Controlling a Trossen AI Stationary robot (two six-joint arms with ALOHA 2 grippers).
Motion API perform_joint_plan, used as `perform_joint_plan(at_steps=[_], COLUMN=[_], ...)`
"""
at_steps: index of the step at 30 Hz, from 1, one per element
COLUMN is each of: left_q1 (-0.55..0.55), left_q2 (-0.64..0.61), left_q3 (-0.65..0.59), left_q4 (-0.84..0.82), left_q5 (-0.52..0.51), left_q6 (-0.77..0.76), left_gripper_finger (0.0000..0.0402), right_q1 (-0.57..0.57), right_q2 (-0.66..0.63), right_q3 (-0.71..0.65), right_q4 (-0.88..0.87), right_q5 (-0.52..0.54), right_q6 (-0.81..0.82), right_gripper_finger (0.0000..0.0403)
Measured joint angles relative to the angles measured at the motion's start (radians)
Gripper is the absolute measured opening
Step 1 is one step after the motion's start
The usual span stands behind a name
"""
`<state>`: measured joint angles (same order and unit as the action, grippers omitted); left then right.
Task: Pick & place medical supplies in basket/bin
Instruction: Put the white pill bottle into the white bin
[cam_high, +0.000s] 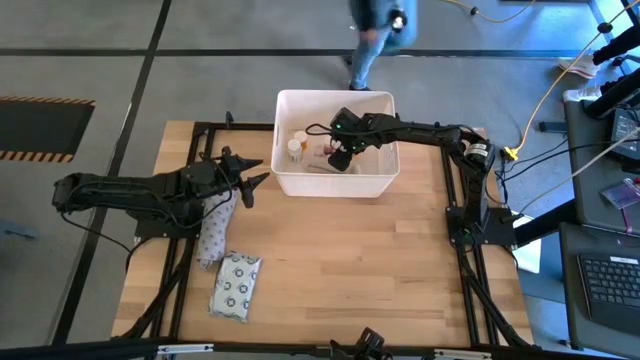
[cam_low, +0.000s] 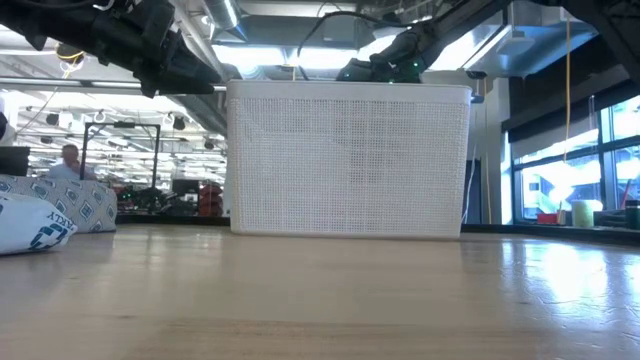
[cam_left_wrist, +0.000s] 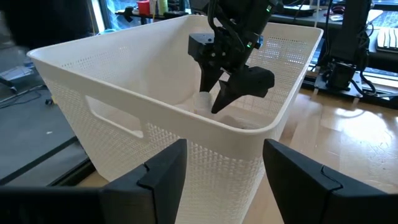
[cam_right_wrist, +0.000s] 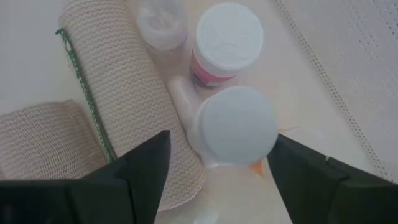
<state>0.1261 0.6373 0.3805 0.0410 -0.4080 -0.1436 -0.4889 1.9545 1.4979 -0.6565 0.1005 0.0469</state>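
We see the right gripper (cam_high: 342, 160) lowered inside the white basket (cam_high: 385, 185), which stands at the far middle of the wooden counter (cam_high: 340, 270). Its jaws are spread, and nothing is pinched between them. In the right wrist view a white bottle (cam_right_wrist: 235, 127), seen end-on as a round white disc, lies on the basket floor between the two dark fingers (cam_right_wrist: 142, 168), apart from both. Just beyond it stands a second bottle (cam_right_wrist: 225, 45) with a white top and a pink band below. A small clear-white tube (cam_right_wrist: 161, 22) lies next to that bottle. Beside these lies a beige ribbed bandage roll (cam_right_wrist: 118, 99) with a green stitched edge, and a second such roll (cam_right_wrist: 43, 140) touches it on the far side.

From above we also make out a small orange bottle with a white cap (cam_high: 295, 148) near the basket's left wall.

The left gripper (cam_high: 247, 175) hovers just outside the basket's left end, jaws parted and empty; its wrist view looks along the perforated wall (cam_left_wrist: 205, 155) and into the basket at the right arm.

On the counter near the left arm lie a white patterned packet (cam_high: 214, 225) and, nearer the front edge, a flat grey-white packet with a ring pattern (cam_high: 236, 286), well apart from the basket. A person (cam_high: 380, 35) stands on the floor beyond the counter
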Motion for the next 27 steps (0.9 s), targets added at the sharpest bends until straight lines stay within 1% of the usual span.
perform_joint_plan(at_steps=[8, 14, 18, 21, 27], left_q1=[0.0, 0.0, 0.0, 0.0, 0.0], left_q2=[0.0, 0.0, 0.0, 0.0, 0.0], left_q3=[0.0, 0.0, 0.0, 0.0, 0.0], left_q4=[0.0, 0.0, 0.0, 0.0, 0.0], left_q5=[0.0, -0.001, -0.001, -0.002, -0.002], left_q6=[0.0, 0.0, 0.0, 0.0, 0.0], left_gripper_finger=[0.0204, 0.0204, 0.0204, 0.0205, 0.0205], right_q1=[0.0, 0.0, 0.0, 0.0, 0.0], right_q2=[0.0, 0.001, 0.001, 0.001, 0.001], right_q3=[0.0, 0.0, 0.004, 0.021, 0.106], right_q4=[0.003, 0.002, -0.002, -0.003, -0.045], right_q5=[0.0, -0.022, -0.024, -0.024, -0.024], right_q6=[0.003, 0.055, 0.028, 0.003, 0.023], right_gripper_finger=[0.0286, 0.0288, 0.0288, 0.0288, 0.0288])
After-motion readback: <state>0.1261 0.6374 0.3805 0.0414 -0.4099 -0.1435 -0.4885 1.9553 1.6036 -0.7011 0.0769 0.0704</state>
